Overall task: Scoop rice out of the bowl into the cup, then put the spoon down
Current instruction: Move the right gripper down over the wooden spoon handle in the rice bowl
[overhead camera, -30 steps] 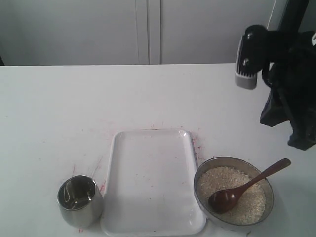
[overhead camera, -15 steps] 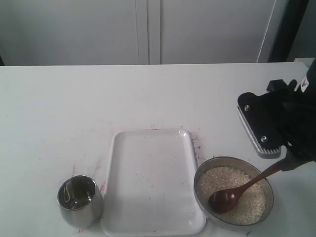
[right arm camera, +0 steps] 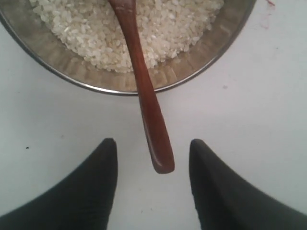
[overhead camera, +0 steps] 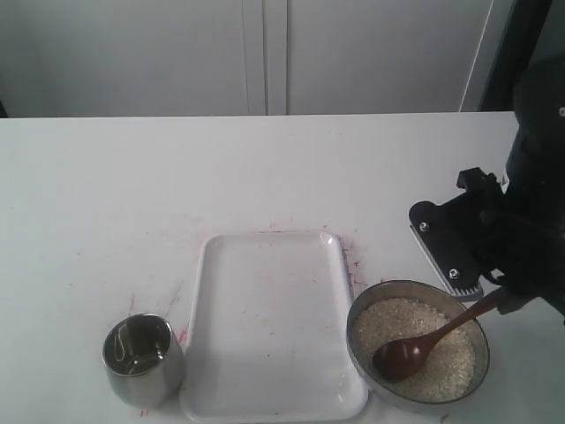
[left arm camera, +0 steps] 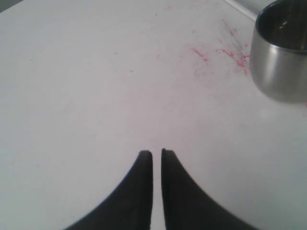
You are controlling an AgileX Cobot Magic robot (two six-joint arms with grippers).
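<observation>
The metal bowl (overhead camera: 357, 331) sits at the front right, filled with off-white rice (overhead camera: 441, 367). The wooden spoon (overhead camera: 424, 344) lies in it, its handle sticking out over the right rim. My right gripper (right arm camera: 153, 141) is open, and the end of the spoon (right arm camera: 151, 115) handle sits between its fingertips without touching them; the bowl (right arm camera: 72, 62) and rice (right arm camera: 172, 28) lie just beyond. In the exterior view the right arm (overhead camera: 494, 238) hangs over the handle's end. The steel cup (overhead camera: 141, 358) stands at the front left. My left gripper (left arm camera: 157, 152) is slightly open, holding nothing, over bare table near the cup (left arm camera: 280, 57).
A flat white tray (overhead camera: 274, 327) lies between cup and bowl. Red smears (overhead camera: 353, 261) mark the white table around the tray and near the cup. A pale wall with cabinet doors rises behind the table's far edge.
The right arm has come down from high at the back right to just over the spoon handle's end beside the bowl. Spoon, bowl, cup and tray have not moved.
</observation>
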